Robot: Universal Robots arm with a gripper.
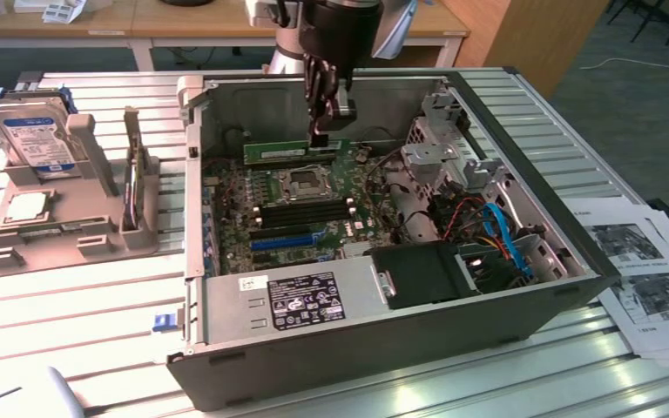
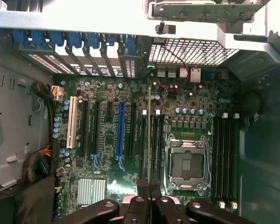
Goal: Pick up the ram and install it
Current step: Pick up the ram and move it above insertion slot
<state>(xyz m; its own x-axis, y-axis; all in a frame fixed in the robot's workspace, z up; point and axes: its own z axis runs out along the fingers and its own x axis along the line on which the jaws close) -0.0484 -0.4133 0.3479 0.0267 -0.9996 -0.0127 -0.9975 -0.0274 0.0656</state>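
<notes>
Here, the long, thin green circuit-board ram stick (image 1: 289, 153) with small dark chips is hanging edge-down in the black metal pincer (image 1: 321, 137), which is clamping it, over the green motherboard (image 1: 300, 205) inside the open grey steel computer case (image 1: 369, 335) on the ribbed metal counter (image 1: 79, 300).

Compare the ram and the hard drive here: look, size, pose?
1. Look: the ram is a thin green stick; the hard drive is a boxy slab with a blue-and-white label.
2. Size: the ram is far narrower than the hard drive.
3. Place: the ram is held by the gripper over the motherboard inside the case; the hard drive stands in the grey rack outside it, at the exterior view's left.
Shared: both stand on edge, not flat.
</notes>
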